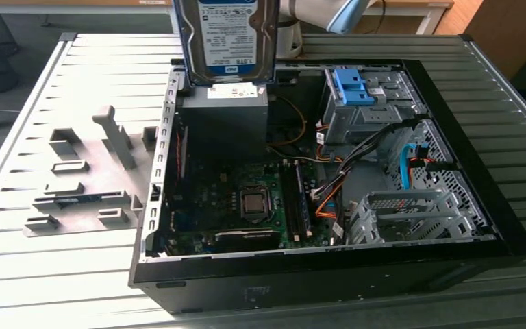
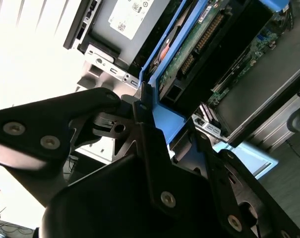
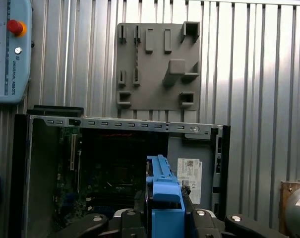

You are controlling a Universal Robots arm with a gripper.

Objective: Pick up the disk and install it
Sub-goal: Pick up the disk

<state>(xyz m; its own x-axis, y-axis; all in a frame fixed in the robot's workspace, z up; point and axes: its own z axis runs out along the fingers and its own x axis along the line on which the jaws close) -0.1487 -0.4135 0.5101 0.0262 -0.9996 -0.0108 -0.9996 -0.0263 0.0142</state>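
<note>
The claw (image 3: 164,218) is closed on the disk (image 1: 227,41); we see the disk standing upright just above the grey power-supply box (image 1: 224,113) in the open computer case (image 1: 484,199).

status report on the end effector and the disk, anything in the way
End effector shut on the disk. Disk upright, aloft over the power supply in the open case. Cables lie loose inside it.

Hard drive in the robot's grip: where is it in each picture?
Exterior view: hard drive upright, above the grey box.
Second wrist view: edge-on, green board showing, close to that box.
First wrist view: its blue edge next to the box.
Shared landmark: the grey box's white sticker.
</note>
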